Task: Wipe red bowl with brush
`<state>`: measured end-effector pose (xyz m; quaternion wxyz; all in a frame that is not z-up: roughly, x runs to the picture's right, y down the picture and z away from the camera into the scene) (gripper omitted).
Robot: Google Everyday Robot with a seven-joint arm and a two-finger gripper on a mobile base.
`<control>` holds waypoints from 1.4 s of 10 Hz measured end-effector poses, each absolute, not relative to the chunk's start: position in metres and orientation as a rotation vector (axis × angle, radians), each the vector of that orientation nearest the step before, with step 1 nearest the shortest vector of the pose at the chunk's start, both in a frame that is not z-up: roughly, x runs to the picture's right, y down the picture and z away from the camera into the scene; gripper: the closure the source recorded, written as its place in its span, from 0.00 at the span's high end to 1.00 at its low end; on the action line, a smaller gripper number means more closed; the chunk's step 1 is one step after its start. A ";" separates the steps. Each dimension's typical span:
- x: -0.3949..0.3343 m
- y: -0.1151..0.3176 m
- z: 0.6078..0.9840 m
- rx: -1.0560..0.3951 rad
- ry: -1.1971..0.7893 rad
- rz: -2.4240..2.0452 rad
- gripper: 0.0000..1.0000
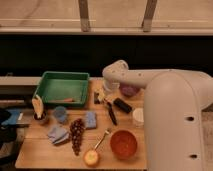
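The claw (102, 95) hangs low over the middle of the counter (35, 150), just off the right edge of the green tray (62, 87). Its fingers stand apart and nothing looks clamped between them.

The brush (111, 113) lies flat on the counter directly to the near side of the claw. Its far tip sits just beside the claw, though I cannot tell whether they touch. Its long axis runs from the far edge toward the near edge and slants a little to the right as it comes nearer. A grasp would likely mean closing across that axis near the far end, so the fingers should line up crosswise to the stick. A short black block (121, 105) lies close on the brush's right and could get caught in the same pinch.

The red bowl (123, 144) sits by the counter's near edge, right of centre, past the brush's near tip and near a white cup (137, 116). A purple bowl (129, 90) sits farther back, partly hidden by the arm. There is only the one arm, so it must do both the reach and the wipe.

No brand, label or writing can be read anywhere.
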<state>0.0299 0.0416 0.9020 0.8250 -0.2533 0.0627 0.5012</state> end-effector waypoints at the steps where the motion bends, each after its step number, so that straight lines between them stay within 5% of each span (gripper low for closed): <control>1: 0.034 0.047 0.907 -0.557 0.149 1.065 0.70; 14: 0.011 0.091 0.944 -0.684 0.196 1.037 0.66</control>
